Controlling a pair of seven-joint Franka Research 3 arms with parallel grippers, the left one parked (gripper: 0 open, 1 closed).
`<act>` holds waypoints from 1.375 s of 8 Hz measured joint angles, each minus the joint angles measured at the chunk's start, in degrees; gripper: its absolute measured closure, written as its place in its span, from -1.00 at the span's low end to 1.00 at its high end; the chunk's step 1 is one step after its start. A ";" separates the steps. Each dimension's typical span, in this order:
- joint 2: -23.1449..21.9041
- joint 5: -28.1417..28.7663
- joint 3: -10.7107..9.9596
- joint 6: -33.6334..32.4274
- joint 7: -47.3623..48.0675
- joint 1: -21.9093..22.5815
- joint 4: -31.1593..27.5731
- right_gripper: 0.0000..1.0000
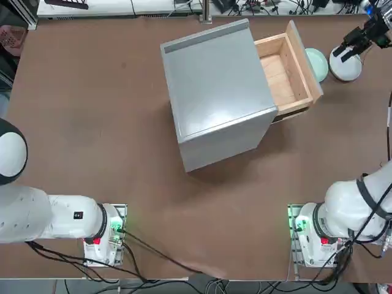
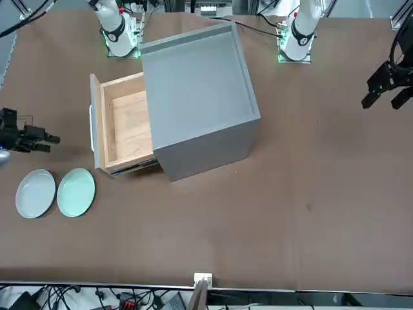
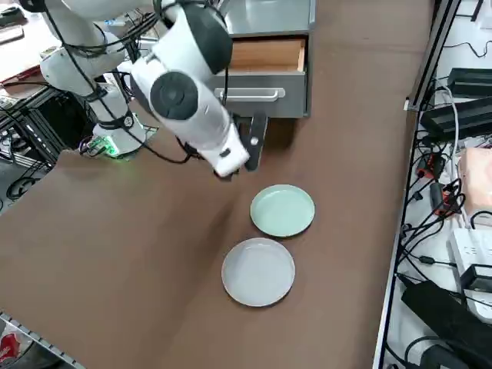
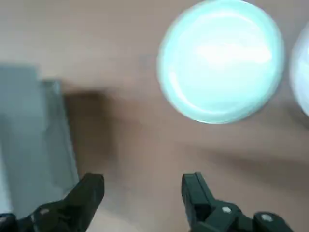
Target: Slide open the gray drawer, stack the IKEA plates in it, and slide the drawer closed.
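Both IKEA plates, white (image 3: pixel 258 271) and mint (image 3: pixel 283 210), lie side by side before the pulled-out gray drawer (image 3: pixel 265 74). Above them hangs the right gripper (image 4: pixel 143 195), spread wide, holding nothing

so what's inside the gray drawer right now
The gray drawer is pulled out and shows only bare wood inside. Its back part under the cabinet is hidden. Both IKEA plates sit outside on the table.

Bare table around both IKEA plates (image 3: pixel 269 242), only the gray drawer (image 3: pixel 265 73) front close beside the mint one.
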 joint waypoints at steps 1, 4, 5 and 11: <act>1.32 0.00 0.02 2.86 6.78 -0.38 -0.19 -0.90; 2.59 -0.22 0.45 13.50 21.61 0.11 -2.93 -0.79; 3.11 -0.32 0.45 18.34 24.73 0.20 -4.94 -0.68; 5.56 -1.52 0.71 38.19 32.55 4.49 -14.38 -0.50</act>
